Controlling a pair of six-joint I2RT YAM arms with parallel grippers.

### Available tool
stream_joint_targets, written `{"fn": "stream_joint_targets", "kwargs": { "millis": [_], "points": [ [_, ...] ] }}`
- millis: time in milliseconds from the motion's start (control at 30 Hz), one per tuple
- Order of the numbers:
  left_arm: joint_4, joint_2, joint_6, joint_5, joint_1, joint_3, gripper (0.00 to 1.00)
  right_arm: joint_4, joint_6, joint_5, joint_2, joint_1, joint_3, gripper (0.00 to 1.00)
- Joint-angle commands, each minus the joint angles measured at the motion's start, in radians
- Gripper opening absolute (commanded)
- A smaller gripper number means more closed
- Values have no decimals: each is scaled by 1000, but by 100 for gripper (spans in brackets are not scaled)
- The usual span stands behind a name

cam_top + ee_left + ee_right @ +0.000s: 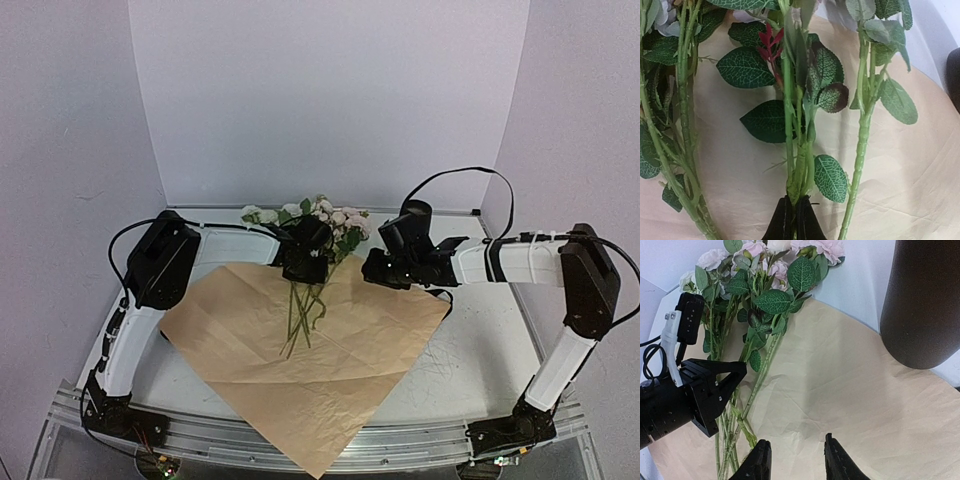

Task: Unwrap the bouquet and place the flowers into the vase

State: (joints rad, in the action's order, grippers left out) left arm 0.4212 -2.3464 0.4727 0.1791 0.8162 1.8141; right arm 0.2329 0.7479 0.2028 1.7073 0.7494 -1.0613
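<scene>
Unwrapped-bouquet entry:
- clamping the left pincer [794, 215] fully closed on a pair of thin green stems of the flowers [771, 300], just below the lowest leaves
- lying on the tan paper sheet [340, 370], with pink and white blooms pointing toward the far wall and stem ends toward the near edge
- spreading creased and flat across the tabletop [480, 365], with one corner reaching over the near rail
- hovering the right pincer [795, 460] above bare paper just beside the stems, partly parted and gripping nothing
- standing the vase [925, 300], matte black, at the far right edge of the sheet, apart from the flowers; unable to tell whether touching the paper
</scene>
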Motion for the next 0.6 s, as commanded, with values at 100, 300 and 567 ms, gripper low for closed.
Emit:
{"fn": "stream_joint_targets", "kwargs": {
  "millis": [100, 300, 567],
  "points": [
    [1, 163, 3, 102, -6, -24, 0, -3, -3, 25, -41, 4, 11, 38],
    [1, 286, 23, 145, -6, -95, 0, -2, -20, -4, -25, 4, -10, 38],
    [-33, 450, 58, 214, -6, -237, 0, 91, -109, -221, 3, 4, -36, 42]
  ]
}}
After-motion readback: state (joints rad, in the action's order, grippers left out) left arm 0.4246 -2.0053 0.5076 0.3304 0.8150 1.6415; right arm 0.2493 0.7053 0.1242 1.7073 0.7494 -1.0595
